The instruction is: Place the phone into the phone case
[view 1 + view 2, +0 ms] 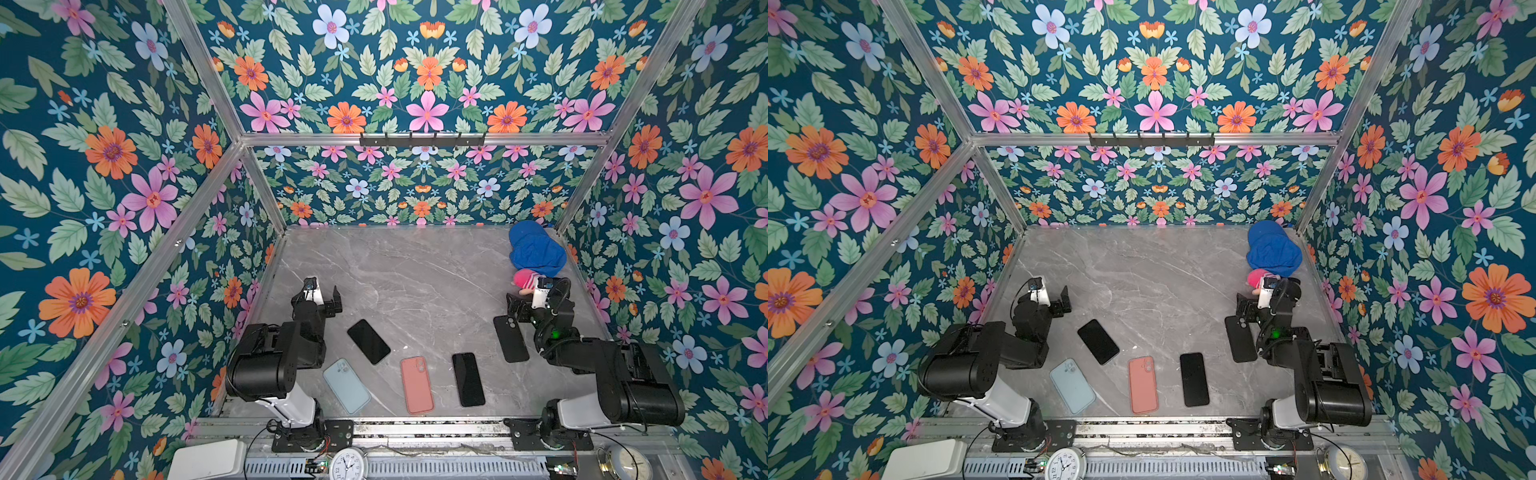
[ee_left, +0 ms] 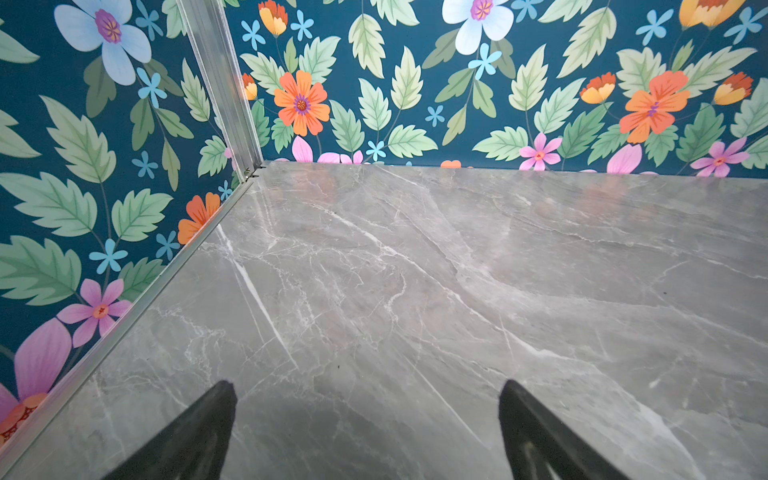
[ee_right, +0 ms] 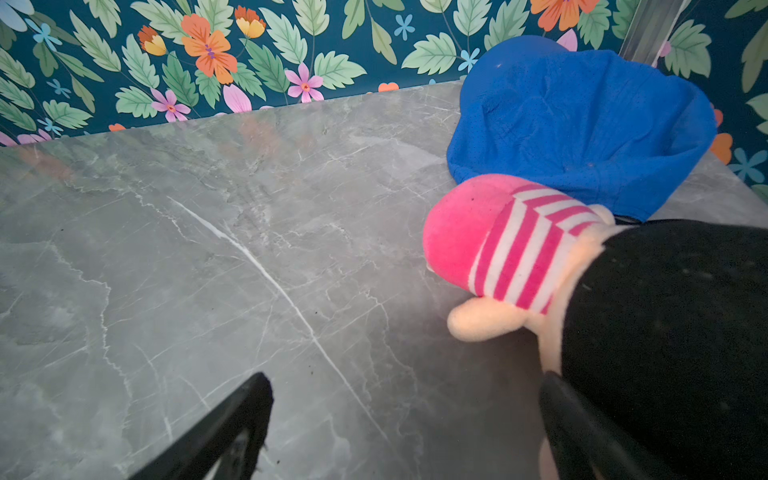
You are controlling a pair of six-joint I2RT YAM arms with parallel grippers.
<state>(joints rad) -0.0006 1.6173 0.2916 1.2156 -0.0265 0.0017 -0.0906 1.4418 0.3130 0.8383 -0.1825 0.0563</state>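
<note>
Left gripper (image 2: 368,388) spread, right gripper (image 3: 405,378) spread, low

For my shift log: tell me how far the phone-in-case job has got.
Done: nothing. The slanted phone and straight phone lie bare, apart from the black case, orange case and blue case. In hand: nothing; left gripper and right gripper open, empty. Left: the whole job.

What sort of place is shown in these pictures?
Probably a robot test booth, not a home: aluminium frame holding floral wall panels, left arm and right arm mounted on a front rail, marble-look table.
</note>
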